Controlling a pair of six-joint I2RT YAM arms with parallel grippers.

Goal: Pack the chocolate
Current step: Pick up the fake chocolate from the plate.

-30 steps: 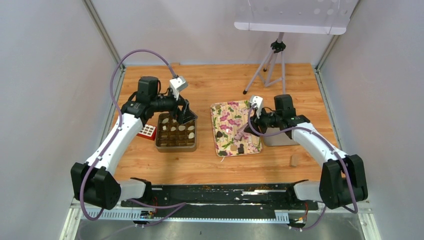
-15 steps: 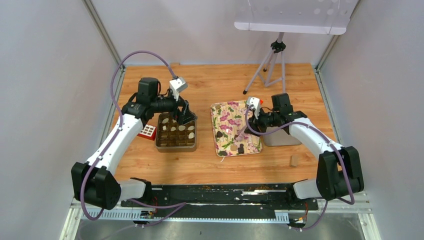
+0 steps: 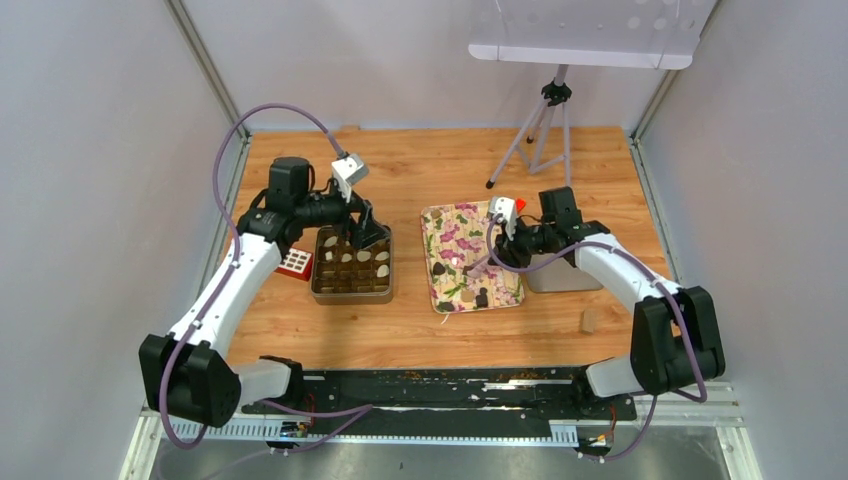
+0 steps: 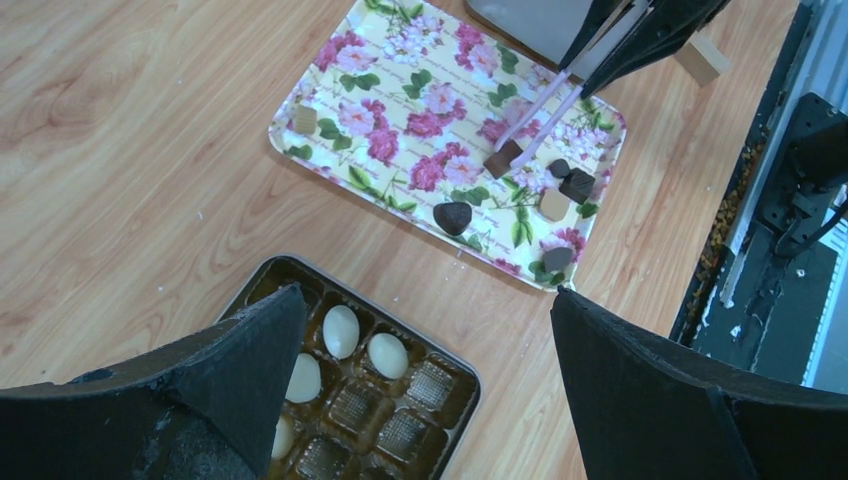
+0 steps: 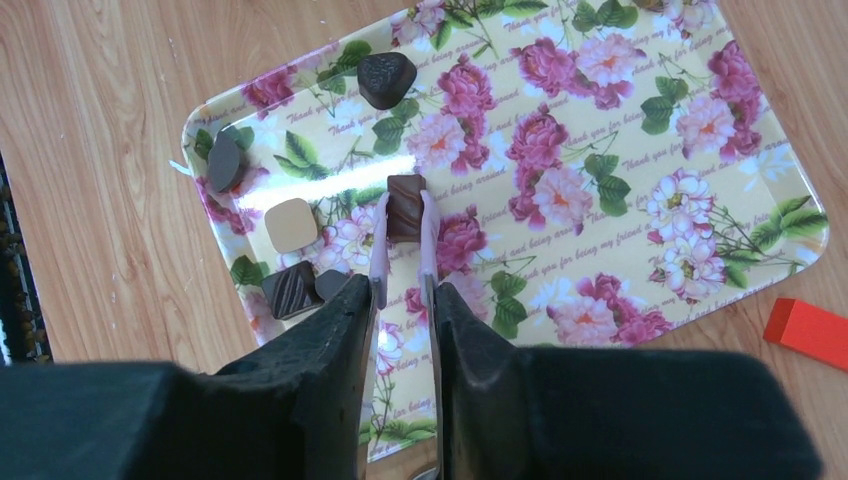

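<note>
Right gripper [image 5: 405, 222]: clamped on brown rectangular chocolate [image 5: 406, 203], thin pink tips pressing both sides. Piece resting flat on floral tray [image 5: 620, 120], near middle. Other chocolates [image 5: 387, 78]: loose on same tray, close by. Left gripper [image 4: 425, 300]: spread wide, hovering over compartment box [image 4: 455, 370]. White chocolates [image 4: 341, 331]: seated in box cells.

We see box [image 3: 350, 296] left, tray [image 3: 460, 235] right on desk [image 3: 420, 160], apart. Block [image 3: 294, 263] just left of box. Chocolates [image 4: 340, 330] in box's far cells and mostly on tray's near end. Left hand [image 4: 425, 300] over box's far-right corner; right hand [image 5: 404, 212] over tray, one piece [image 5: 405, 195] between its fingers [image 5: 379, 250]. Wooden block near-right of tray, tripod [image 3: 540, 130] behind.
</note>
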